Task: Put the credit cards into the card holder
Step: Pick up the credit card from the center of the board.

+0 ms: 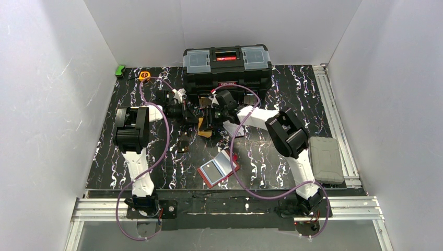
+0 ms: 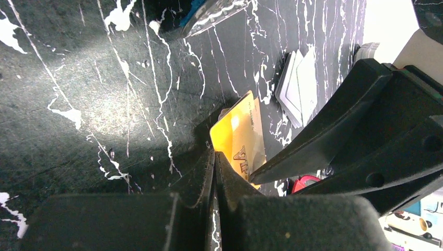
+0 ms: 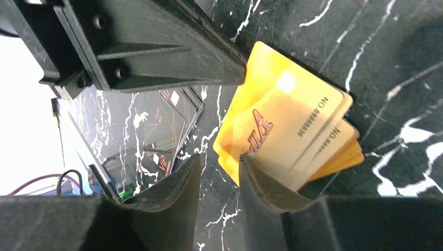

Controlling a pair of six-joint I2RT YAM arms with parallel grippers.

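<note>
Embossed "VIP" in reddish outline across the top orange credit card (image 3: 292,123), with "NO" and a row of digits along its long edge, mostly zeros, the last figures unclear. Another "NO" and the start of a number on the orange card beneath (image 3: 342,140), the remainder too small to read. "VIP" in red print on the black card (image 3: 162,141) beside them. In the left wrist view, "VIP" again on the top orange credit card (image 2: 240,136), partly cut off. Red label on the black toolbox (image 1: 226,65) not legible.
</note>
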